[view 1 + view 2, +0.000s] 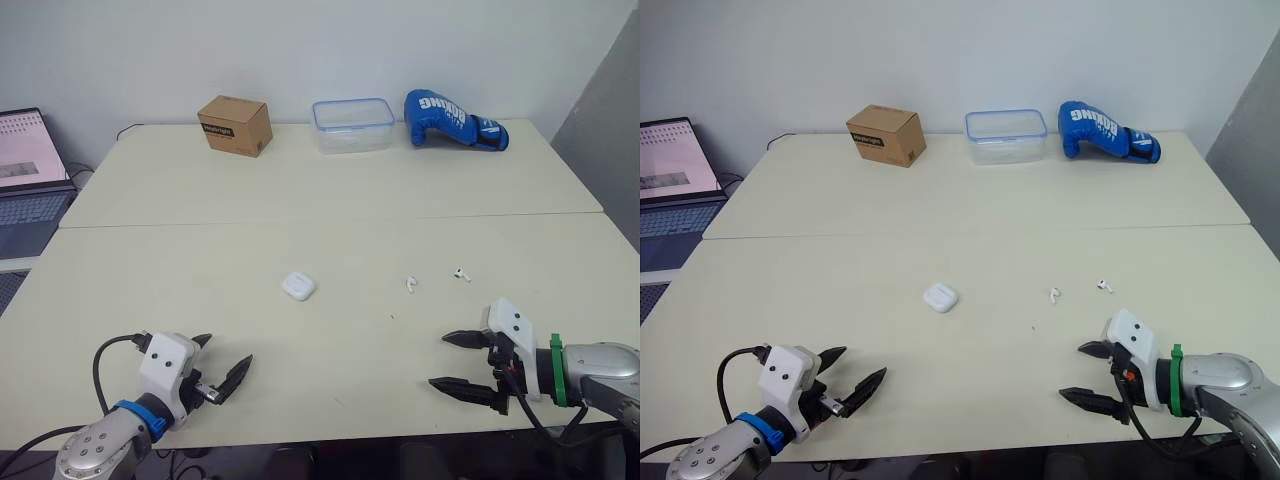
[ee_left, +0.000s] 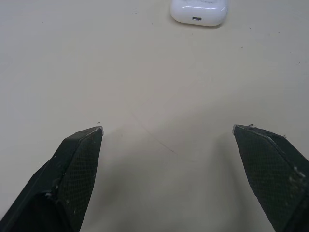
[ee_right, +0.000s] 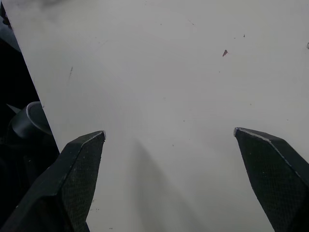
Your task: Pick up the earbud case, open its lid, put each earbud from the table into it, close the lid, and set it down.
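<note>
The earbud case (image 1: 298, 286) looks light, smooth and probably slippery; best pinched across its flat sides. The left gripper (image 1: 227, 351) and right gripper (image 1: 440, 360) both gape, empty.

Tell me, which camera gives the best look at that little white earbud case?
The left wrist view: the earbud case is close there, near enough to see the port on its side, though the picture's edge cuts part of it off. Both eye views show the whole case, lid shut, but small on the table.
</note>
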